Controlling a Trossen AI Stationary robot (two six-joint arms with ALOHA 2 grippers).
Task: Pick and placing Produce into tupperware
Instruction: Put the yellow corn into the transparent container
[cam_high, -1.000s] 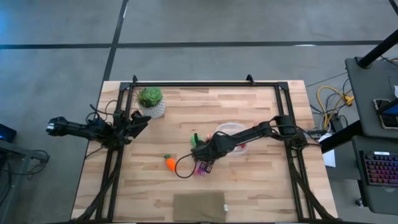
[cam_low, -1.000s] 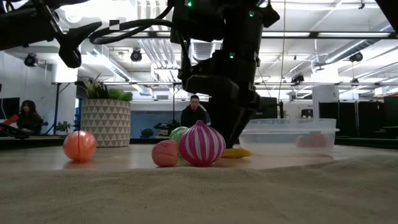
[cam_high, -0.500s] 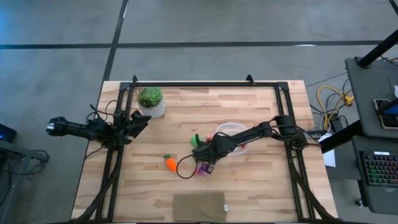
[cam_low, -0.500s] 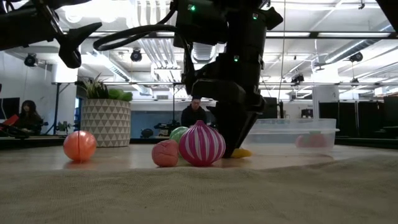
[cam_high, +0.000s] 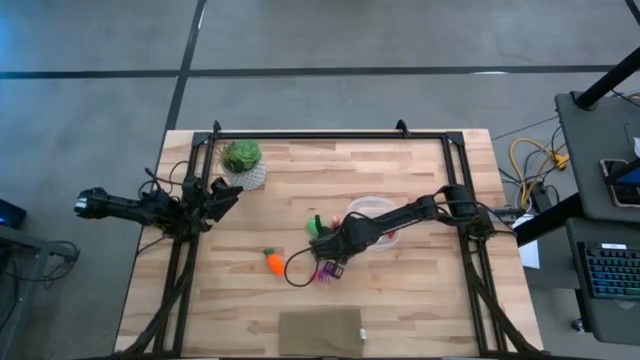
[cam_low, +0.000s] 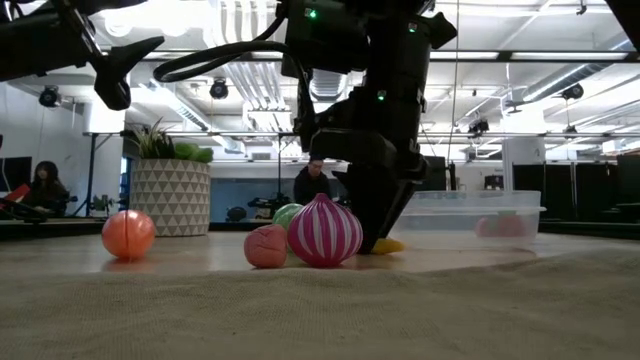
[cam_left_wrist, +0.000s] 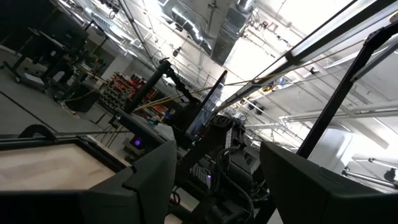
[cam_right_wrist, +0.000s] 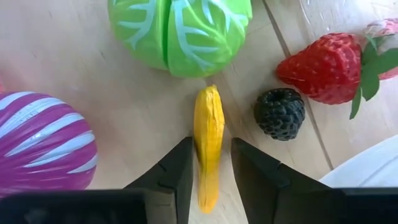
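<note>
High view: the right gripper reaches low over mid-table, beside the tupperware; the left gripper waits by the table's left edge.

Right wrist view: the yellow piece lies lengthwise between the parted fingers, pointing at the green cabbage.

A slim yellow banana-shaped toy lies flat on the wood between two dark fingers, near a green veined cabbage ball, a magenta striped onion, a small black berry and a red strawberry. The round clear plastic tub stands just beside them; an orange carrot lies apart.
</note>
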